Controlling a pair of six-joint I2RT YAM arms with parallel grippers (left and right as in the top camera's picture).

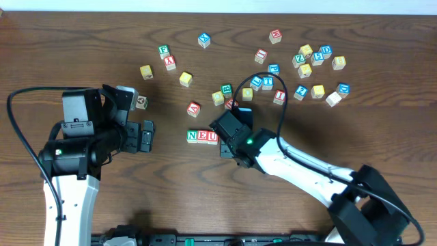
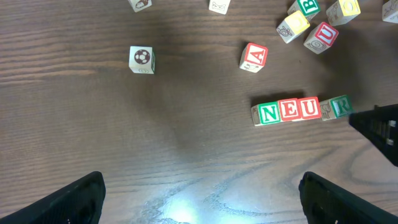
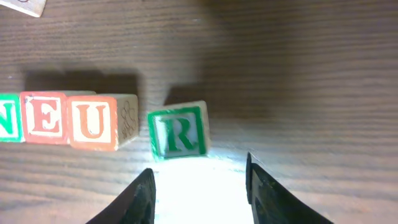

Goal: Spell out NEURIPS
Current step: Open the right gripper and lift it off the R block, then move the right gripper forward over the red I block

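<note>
step: r cube (image 3: 178, 132) lies just beside u cube (image 3: 93, 123), slightly askew | right gripper (image 3: 199, 180) spread, empty | left gripper (image 2: 202, 190) spread, idle | next: square r, fetch what seems the i cube (image 1: 279, 96)

I log: left arm (image 1: 66, 195) and right arm (image 1: 300, 169), white links with black joint housings; looped black cables (image 1: 9, 106); green light (image 1: 250, 143) on right wrist; matte black tapered fingers (image 3: 138, 199).
</note>
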